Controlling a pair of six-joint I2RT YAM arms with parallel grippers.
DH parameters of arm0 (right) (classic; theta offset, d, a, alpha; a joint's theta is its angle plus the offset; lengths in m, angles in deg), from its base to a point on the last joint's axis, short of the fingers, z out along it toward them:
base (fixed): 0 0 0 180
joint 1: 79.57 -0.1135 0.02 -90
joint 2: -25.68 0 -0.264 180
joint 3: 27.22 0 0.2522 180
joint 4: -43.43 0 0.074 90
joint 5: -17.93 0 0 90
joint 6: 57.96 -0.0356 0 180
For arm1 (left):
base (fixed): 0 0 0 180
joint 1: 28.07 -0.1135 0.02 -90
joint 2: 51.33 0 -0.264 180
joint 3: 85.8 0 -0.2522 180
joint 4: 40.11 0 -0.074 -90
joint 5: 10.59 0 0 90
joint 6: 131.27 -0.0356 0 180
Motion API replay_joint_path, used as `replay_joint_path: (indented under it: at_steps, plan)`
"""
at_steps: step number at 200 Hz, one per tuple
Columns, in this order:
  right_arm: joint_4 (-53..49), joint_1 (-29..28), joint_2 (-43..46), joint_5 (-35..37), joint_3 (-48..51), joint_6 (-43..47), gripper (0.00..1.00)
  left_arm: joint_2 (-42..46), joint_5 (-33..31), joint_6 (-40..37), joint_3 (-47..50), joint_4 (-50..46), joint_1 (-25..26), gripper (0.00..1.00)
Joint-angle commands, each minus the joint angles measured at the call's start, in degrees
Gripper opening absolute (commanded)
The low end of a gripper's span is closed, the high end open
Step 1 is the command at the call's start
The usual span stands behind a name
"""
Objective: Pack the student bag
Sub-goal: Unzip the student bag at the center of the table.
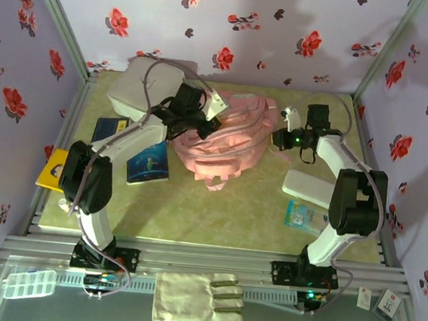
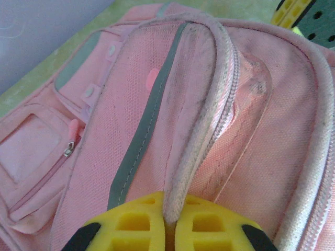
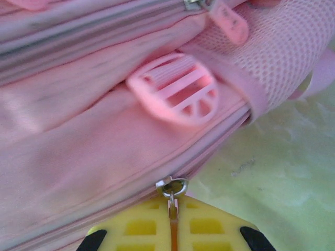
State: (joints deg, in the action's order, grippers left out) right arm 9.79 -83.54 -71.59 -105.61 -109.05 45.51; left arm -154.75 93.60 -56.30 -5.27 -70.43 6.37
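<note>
The pink student bag (image 1: 228,135) lies in the middle of the green mat, front pockets and grey stripe (image 2: 141,136) facing the left wrist camera. My left gripper (image 2: 170,219) is shut on the bag's pale trim (image 2: 201,120), which runs up from between the yellow fingers; from above the left gripper (image 1: 203,118) sits at the bag's left upper side. My right gripper (image 3: 171,212) is shut on a metal zipper pull (image 3: 171,188) at the bag's side seam, below a pink plastic buckle (image 3: 175,89); from above the right gripper (image 1: 283,137) touches the bag's right edge.
A white rounded-square box (image 1: 141,85) stands at the back left. Blue books (image 1: 149,162) and a yellow book (image 1: 52,169) lie left of the bag. A white case (image 1: 308,186) and a light-blue packet (image 1: 306,216) lie on the right. Flowered walls enclose the mat.
</note>
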Motion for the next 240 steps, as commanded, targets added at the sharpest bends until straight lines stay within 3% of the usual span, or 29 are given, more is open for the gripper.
replay_joint_path:
  at_steps: [1,98,172,197,222,240]
  plan:
    - [-4.52,-0.89,3.48,3.79,1.39,-1.56,0.01,-3.32,-1.34,2.41,-5.01,1.95,0.46,0.00]
    - [-6.72,-12.06,16.13,12.63,8.60,-16.41,0.01,-15.33,-2.25,4.94,-17.63,-2.97,3.00,0.00]
    - [6.53,-18.62,19.16,11.75,17.26,-28.21,0.00,-16.89,-0.57,8.29,-18.02,-0.84,3.25,0.00]
    - [6.91,-18.31,20.70,16.19,17.99,-33.66,0.02,-15.63,-0.42,8.96,-16.51,0.73,3.20,0.00]
    - [8.42,-16.22,24.83,18.66,19.36,-38.42,0.13,-13.49,0.51,8.78,-13.96,2.79,3.18,0.00]
    - [7.32,-13.62,26.66,18.92,19.65,-40.66,0.33,-12.00,1.24,8.70,-12.44,3.66,3.21,0.00]
